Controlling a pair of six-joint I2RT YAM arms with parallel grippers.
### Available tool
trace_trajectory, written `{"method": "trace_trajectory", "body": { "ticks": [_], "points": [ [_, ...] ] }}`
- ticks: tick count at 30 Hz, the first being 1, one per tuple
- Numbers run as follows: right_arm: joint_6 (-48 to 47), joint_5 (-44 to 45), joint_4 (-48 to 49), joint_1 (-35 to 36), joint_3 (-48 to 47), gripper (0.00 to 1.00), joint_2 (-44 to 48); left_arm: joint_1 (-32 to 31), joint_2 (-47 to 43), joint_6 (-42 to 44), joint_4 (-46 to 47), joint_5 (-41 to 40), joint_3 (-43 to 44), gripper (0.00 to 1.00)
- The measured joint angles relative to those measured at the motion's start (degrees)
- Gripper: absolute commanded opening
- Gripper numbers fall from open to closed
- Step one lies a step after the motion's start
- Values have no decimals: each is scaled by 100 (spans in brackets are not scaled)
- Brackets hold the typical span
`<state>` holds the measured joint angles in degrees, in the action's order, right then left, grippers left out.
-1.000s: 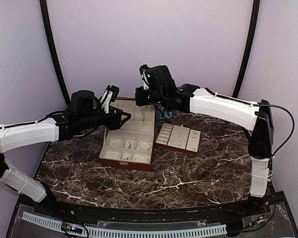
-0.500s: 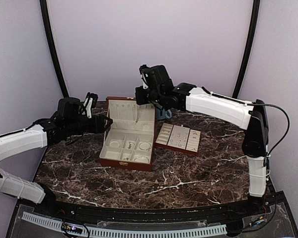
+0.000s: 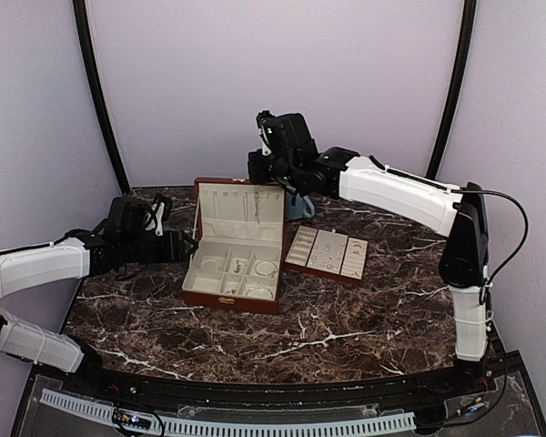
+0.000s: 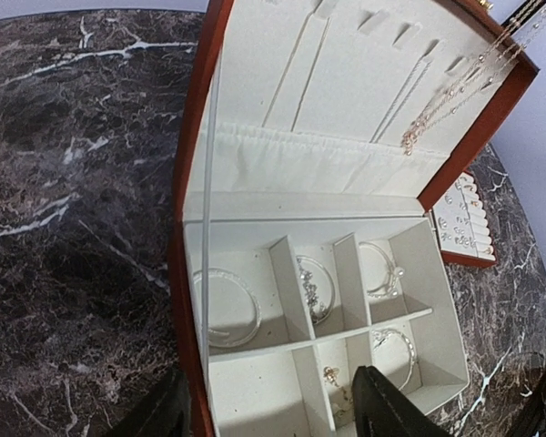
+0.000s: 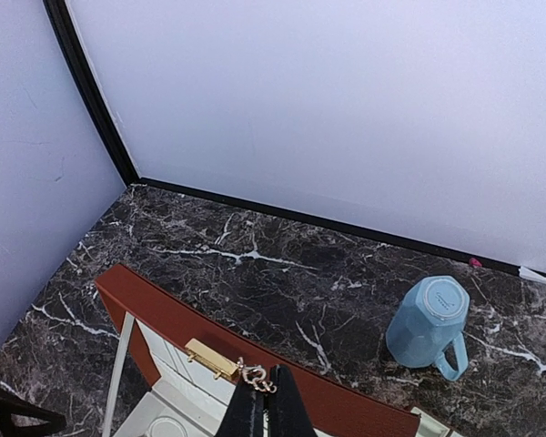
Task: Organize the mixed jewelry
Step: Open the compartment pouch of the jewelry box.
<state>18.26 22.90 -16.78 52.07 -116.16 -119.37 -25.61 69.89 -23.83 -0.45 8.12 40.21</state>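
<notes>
The reddish-brown wooden box (image 3: 229,293) stands open mid-table with its lid (image 3: 239,204) upright. Pale silvery jewelry lies in its cream compartments: a bangle (image 4: 226,305), a chain (image 4: 311,287), rings (image 4: 382,269). Thin necklaces (image 4: 441,100) hang inside the lid, and one runs up past its top edge. My right gripper (image 5: 264,384) is above the lid's brass clasp (image 5: 212,358), shut on a small glinting jewelry piece (image 5: 257,375). My left gripper (image 4: 268,414) is open and empty, low at the box's left side (image 3: 186,244).
The flat cream-lined tray (image 3: 327,254), with tiny pieces on it, lies right of the box and also shows in the left wrist view (image 4: 464,218). A light-blue mug (image 5: 428,323) stands upside down behind the box, near the back wall.
My left arm has pulled back to the left and dropped lower, away from the lid. My right gripper has stayed over the lid's top edge, still shut.
</notes>
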Motion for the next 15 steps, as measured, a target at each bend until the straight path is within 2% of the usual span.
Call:
{"method": "trace_trajectory", "body": {
  "ticks": [9, 15],
  "points": [
    [-87, 22, 9, -35, -31, 0, -11, 15, 354, -42, 2, 46, -229, 63],
    [-201, 83, 55, -35, -31, 0, -24, 28, 446, -37, 11, 87, -310, 56]
  ]
}}
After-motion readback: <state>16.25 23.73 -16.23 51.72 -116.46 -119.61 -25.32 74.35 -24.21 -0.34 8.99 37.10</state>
